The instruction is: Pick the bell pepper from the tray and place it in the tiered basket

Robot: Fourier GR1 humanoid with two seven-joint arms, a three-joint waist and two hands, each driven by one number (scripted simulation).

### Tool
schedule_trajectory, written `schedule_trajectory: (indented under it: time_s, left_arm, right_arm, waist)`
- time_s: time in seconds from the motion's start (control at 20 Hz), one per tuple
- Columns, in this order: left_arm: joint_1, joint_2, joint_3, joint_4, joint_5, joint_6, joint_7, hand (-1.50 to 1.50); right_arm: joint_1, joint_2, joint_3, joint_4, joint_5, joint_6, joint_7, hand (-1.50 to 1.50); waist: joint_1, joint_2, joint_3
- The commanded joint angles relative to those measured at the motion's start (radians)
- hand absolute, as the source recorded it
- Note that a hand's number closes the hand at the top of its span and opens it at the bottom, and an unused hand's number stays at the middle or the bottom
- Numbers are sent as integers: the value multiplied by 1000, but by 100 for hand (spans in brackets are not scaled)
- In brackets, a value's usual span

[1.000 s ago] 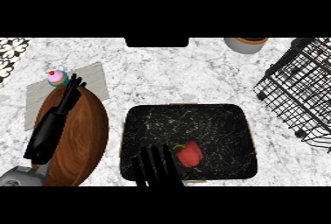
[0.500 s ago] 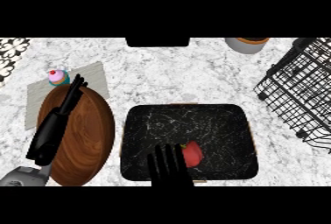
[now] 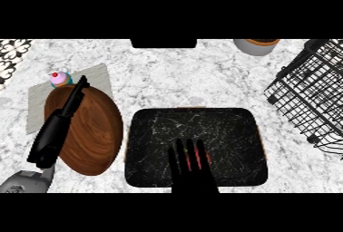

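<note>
Right hand: the right hand [image 3: 193,174] lies over the near half of the tray, fingers straight and spread, flat on top of the bell pepper, not curled round it
Bell pepper: the bell pepper [image 3: 199,159] shows only as red slivers between the fingers, in the tray's near middle
Tray: the black tray [image 3: 154,131] sits at the bench's near edge
Left hand: the left hand [image 3: 57,131] rests open over the wooden plate [image 3: 94,131], fingers straight
Tiered basket: the tiered basket [image 3: 311,97] stands at the bench's right edge
Cupcake: a cupcake [image 3: 60,78] sits beyond the plate

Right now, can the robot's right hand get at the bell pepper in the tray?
Probably yes: the right hand lies right over the bell pepper in the tray, fingers spread across it, nothing between them.
</note>
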Motion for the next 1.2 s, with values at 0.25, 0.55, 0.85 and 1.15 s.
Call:
schedule_trajectory:
  time_s: [0.25,0.55,0.85,1.15]
  left_arm:
    - [50,-34,23,-73,-59,-45,31,0]
    - [-7,-91,67,3,-84,-69,1,0]
    - [38,-84,106,-23,-77,-115,-17,0]
    - [86,-126,102,-47,-127,-125,-35,0]
  right_arm:
    - [72,33,-55,-28,101,13,-14,-150]
    - [108,35,-105,50,140,-47,-99,-150]
    - [117,10,-178,171,170,-238,-204,-150]
    - [70,66,-251,257,179,-215,-270,-150]
  waist:
    - [5,0,0]
    - [3,1,0]
    - [5,1,0]
    - [6,1,0]
